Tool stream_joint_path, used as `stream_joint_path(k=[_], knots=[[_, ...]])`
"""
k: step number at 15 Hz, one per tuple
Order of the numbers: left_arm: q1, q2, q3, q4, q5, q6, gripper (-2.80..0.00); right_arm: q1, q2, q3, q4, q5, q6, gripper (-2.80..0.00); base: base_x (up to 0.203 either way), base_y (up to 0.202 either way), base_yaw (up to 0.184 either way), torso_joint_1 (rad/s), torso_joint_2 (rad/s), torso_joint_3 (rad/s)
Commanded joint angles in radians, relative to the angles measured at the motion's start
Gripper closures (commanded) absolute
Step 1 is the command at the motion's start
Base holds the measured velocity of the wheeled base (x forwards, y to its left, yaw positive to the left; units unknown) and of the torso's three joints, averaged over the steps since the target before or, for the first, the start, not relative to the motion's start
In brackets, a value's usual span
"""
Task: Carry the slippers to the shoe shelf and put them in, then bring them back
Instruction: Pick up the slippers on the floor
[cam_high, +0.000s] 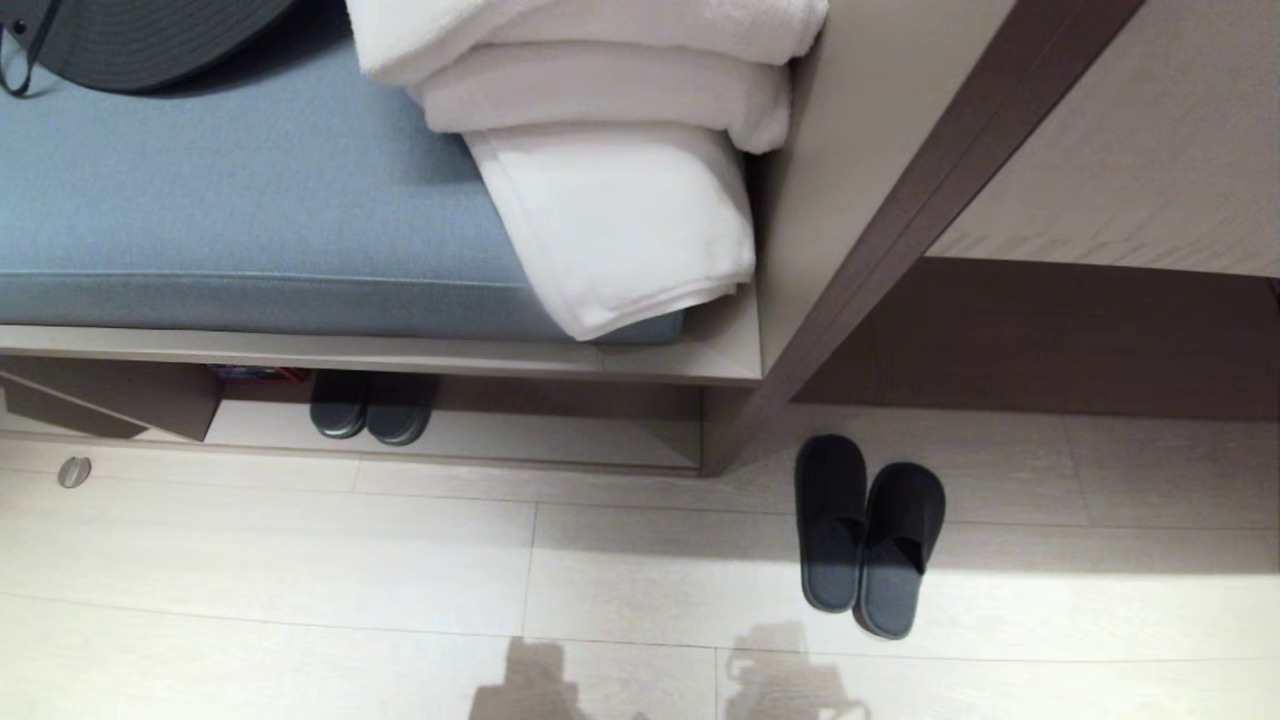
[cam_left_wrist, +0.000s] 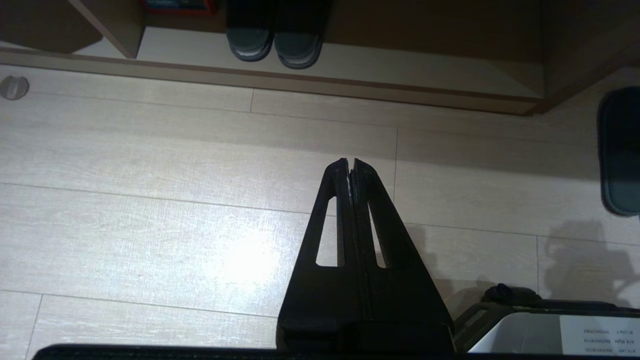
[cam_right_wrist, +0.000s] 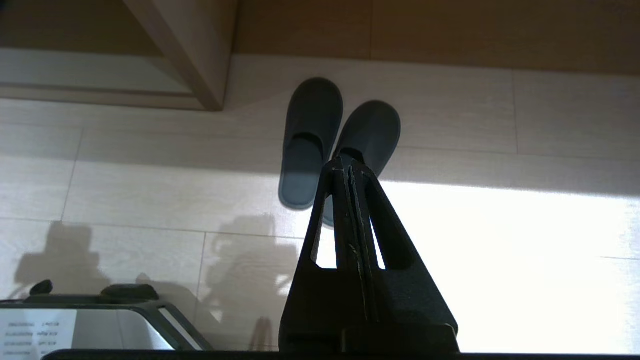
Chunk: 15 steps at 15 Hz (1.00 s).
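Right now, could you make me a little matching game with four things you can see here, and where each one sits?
Things:
1. black slippers
2. dark grey-green pair
3. white towels
4. round metal disc

Places:
A. stacked on the blue bench cushion
B. tucked inside the shoe shelf under the bench
C. on the open floor, just right of the shelf's end panel
D. set in the floor at the far left, in front of the shelf

Pairs: 1-C, 2-B, 3-A, 4-D
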Motion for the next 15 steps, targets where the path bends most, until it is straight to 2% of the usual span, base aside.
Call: stream_joint_path(k=[1,15], knots=[[0.000,0.000,0.000,0.000,0.000,-0.002,0.00,0.000,-0.002,0.000,0.000,0.000,0.000,0.00,0.000,0.000,0.000,0.005,0.00,-0.195],[0.000,0.000,0.000,0.000,0.000,0.002,0.00,0.000,-0.002,0.000,0.000,0.000,0.000,0.00,0.000,0.000,0.000,0.002,0.00,-0.199]])
